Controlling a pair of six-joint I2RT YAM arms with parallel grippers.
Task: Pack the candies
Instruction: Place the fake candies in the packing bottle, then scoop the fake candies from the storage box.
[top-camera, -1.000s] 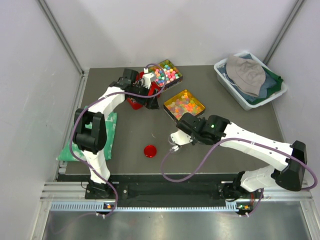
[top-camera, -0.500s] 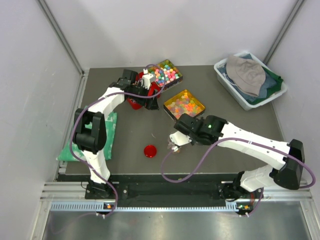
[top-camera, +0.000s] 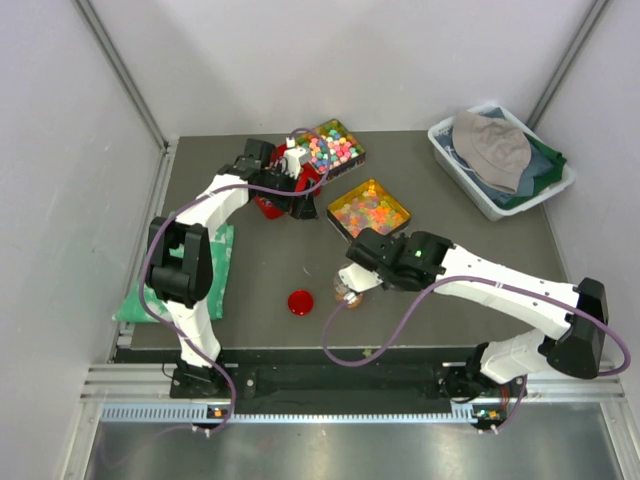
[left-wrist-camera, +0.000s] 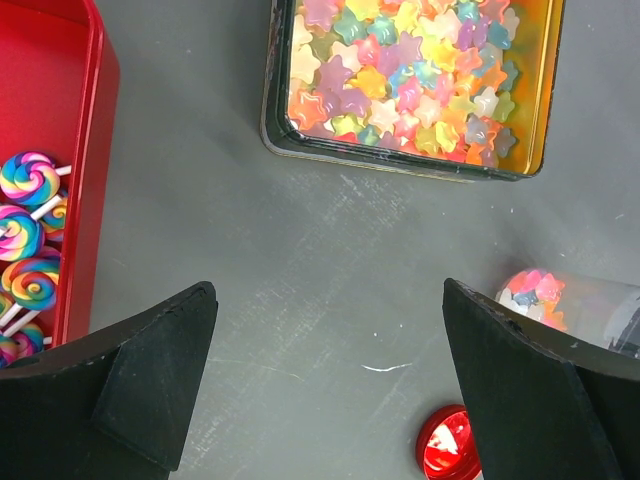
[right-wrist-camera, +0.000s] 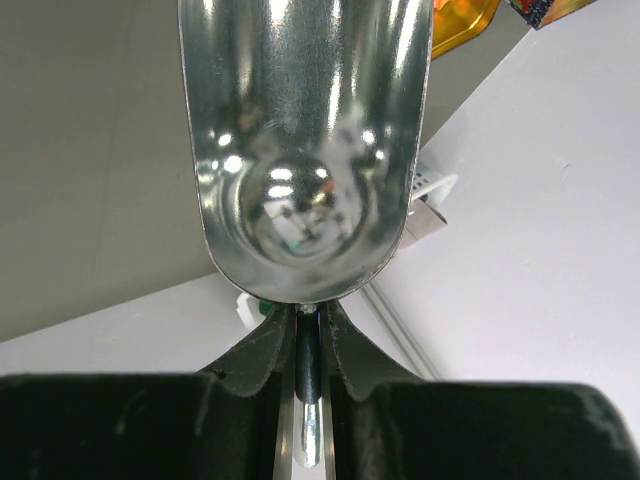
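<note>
Right pincer (right-wrist-camera: 310, 322) is clamped narrow on the scoop (right-wrist-camera: 305, 150) handle. The bowl looks empty, over the jar (top-camera: 348, 291). Candies (top-camera: 369, 207) fill the tin (left-wrist-camera: 400, 164) just beyond, and some are in the jar. The scoop points near-left, away from the tin. The right arm is nearer. Left pincer (left-wrist-camera: 328, 310) is wide, holding nothing.

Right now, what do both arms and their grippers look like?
The left arm and right arm have white links, black joints and a looping purple cable each. The left gripper has broad black wedge fingers; the right gripper is black too.
</note>
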